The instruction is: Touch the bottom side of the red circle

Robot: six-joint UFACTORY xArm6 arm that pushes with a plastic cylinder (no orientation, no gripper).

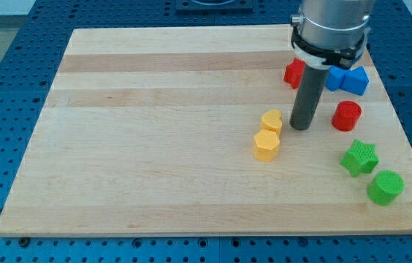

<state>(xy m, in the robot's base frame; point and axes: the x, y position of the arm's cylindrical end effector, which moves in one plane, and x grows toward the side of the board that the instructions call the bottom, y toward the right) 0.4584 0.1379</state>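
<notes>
Fingers are not fitted on this arm, so no open or closed state shows; it ends in a straight dark rod, and my tip rests on the desk in its right half, nearer the top edge than the bottom one. Just to the view's left of my tip sits the yellow heart, close beside it but with a sliver of wood between them. Directly below the heart, touching or nearly so, sits the yellow hexagon. To the view's right of my tip stands the red circle, a short red cylinder, apart from the rod with bare wood between; my tip lies level with its lower edge, off to its left side. Above, partly hidden behind the rod, is another red block whose shape I cannot tell. Beside that, near the right edge, lies a blue block with an angular outline. Toward the bottom right corner sit the green star and, below it, the green circle.
</notes>
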